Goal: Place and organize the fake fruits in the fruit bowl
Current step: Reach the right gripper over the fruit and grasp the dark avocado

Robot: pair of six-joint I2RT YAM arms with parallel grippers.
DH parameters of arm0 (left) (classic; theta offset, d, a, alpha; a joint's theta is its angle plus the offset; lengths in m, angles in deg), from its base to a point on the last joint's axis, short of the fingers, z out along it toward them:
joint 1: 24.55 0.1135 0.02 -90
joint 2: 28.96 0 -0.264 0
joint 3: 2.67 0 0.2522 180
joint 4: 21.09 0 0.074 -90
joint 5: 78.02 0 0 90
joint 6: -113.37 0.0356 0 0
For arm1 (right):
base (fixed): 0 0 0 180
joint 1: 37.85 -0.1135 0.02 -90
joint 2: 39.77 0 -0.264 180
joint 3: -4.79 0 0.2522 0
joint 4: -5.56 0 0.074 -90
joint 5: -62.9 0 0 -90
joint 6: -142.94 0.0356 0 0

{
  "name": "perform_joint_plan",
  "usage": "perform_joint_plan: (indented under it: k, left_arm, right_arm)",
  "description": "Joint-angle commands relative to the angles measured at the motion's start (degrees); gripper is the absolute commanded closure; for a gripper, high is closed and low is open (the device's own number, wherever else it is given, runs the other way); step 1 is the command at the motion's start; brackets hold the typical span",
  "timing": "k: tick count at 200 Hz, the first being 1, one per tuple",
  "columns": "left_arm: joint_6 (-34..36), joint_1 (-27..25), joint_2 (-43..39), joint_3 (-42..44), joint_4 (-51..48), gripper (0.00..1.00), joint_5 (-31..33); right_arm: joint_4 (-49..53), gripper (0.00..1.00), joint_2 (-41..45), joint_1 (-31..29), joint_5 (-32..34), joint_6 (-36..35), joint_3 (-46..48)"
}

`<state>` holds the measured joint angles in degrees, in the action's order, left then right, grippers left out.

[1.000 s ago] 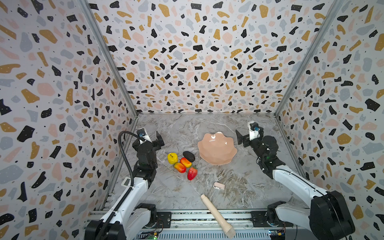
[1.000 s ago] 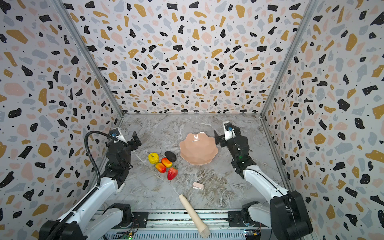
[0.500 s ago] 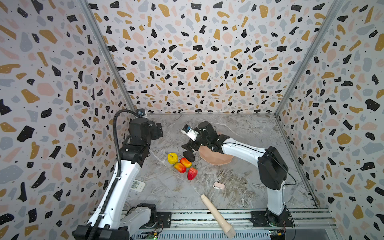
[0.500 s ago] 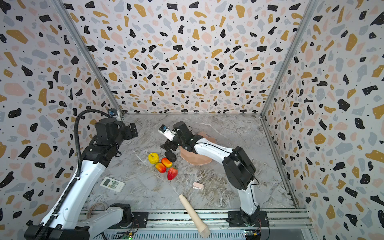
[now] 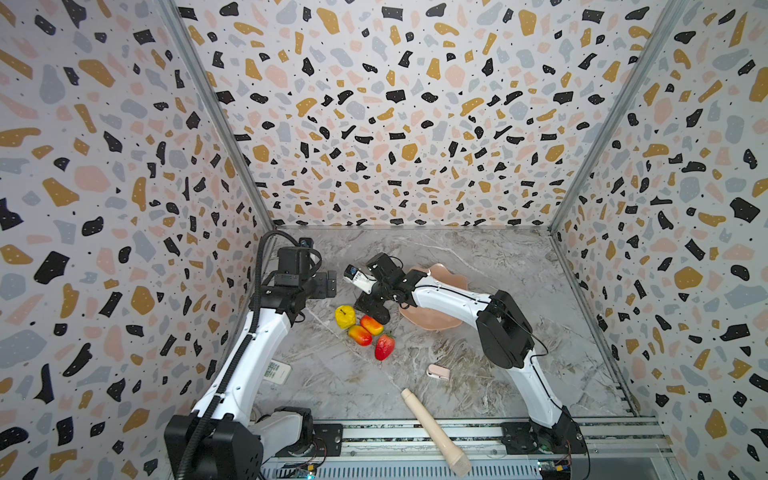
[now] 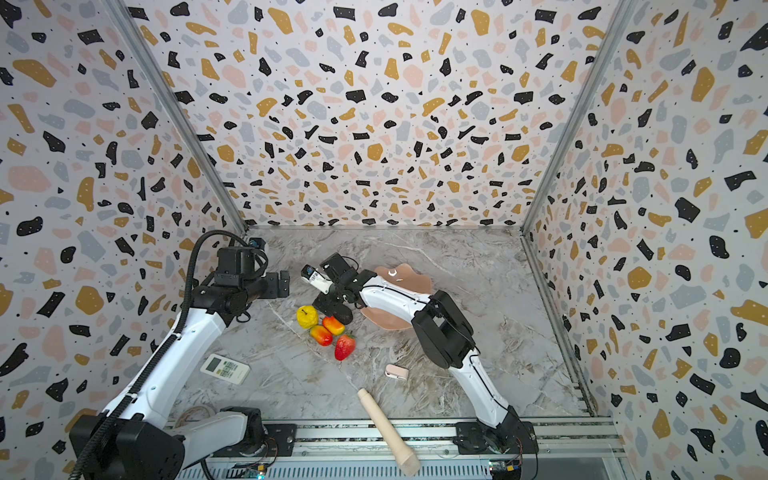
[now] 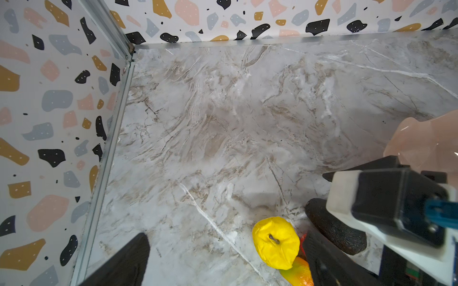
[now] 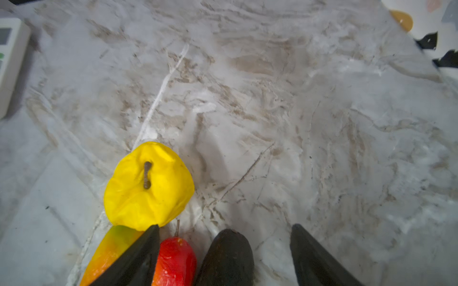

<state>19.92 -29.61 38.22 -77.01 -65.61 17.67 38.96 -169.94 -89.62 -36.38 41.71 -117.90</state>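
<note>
The fake fruits lie in a cluster left of the fruit bowl (image 5: 446,274): a yellow lumpy one (image 5: 345,316), two red-orange ovals (image 5: 372,325) (image 5: 360,335), a strawberry (image 5: 384,347) and a black oval (image 8: 228,257). My right arm reaches across the bowl. My right gripper (image 8: 225,226) is down at the cluster and open. The black oval and a red oval (image 8: 177,260) lie between its fingers, with a gap beside the black one. My left gripper (image 5: 328,283) hangs open above the table, left of the fruits, holding nothing. The yellow fruit (image 7: 275,241) shows near one of its fingers.
A white remote control (image 6: 225,368) lies by the left arm's base. A small pink clip (image 5: 437,371) and a long wooden rod (image 5: 434,432) lie near the front rail. Terrazzo-patterned walls close in three sides.
My right arm swung from right of the bowl across it to the fruits and lowered its gripper over the black oval. My left arm rose, uncovering the remote.
</note>
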Motion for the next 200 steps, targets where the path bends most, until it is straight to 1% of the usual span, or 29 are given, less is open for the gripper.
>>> perform_joint_plan:
  k: [1,17,68,100,115,151,164,182,200]
  left_arm:
    - [1.1,1.2,-1.5,1.7,2.7,0.00,-3.0]
    - [1.1,1.4,-1.7,2.0,2.9,0.01,-3.2]
    - [1.2,2.0,-1.4,2.0,3.2,0.00,-4.3]
    - [1.4,2.2,-1.2,1.8,3.2,0.00,-4.4]
    - [1.4,2.2,-1.2,1.8,3.3,0.01,-4.5]
    - [1.5,2.3,-1.3,1.7,3.4,0.00,-4.5]
    - [1.5,2.4,-1.3,1.8,3.4,0.00,-4.4]
    - [1.5,2.4,-1.5,1.9,3.5,0.00,-4.2]
    - [1.6,2.4,-1.5,2.0,3.6,0.00,-4.3]
  right_arm:
    - [8.5,0.27,0.2,0.5,2.8,0.4,-2.3]
    - [9.9,0.34,-0.1,0.7,2.8,0.5,-2.3]
    - [12.8,0.35,-1.1,1.6,0.3,0.6,-2.6]
    - [12.5,0.38,-2.7,1.9,-0.8,0.9,-3.2]
    - [12.3,0.41,-3.6,1.9,-1.4,1.1,-3.9]
    - [13.5,0.50,-6.0,1.9,-2.0,1.2,-7.1]
    - [13.8,0.56,-6.3,1.9,-1.9,1.2,-7.9]
    - [13.7,0.64,-5.6,1.9,-1.8,1.0,-8.3]
    - [13.6,0.68,-4.1,1.9,-1.4,0.8,-8.9]
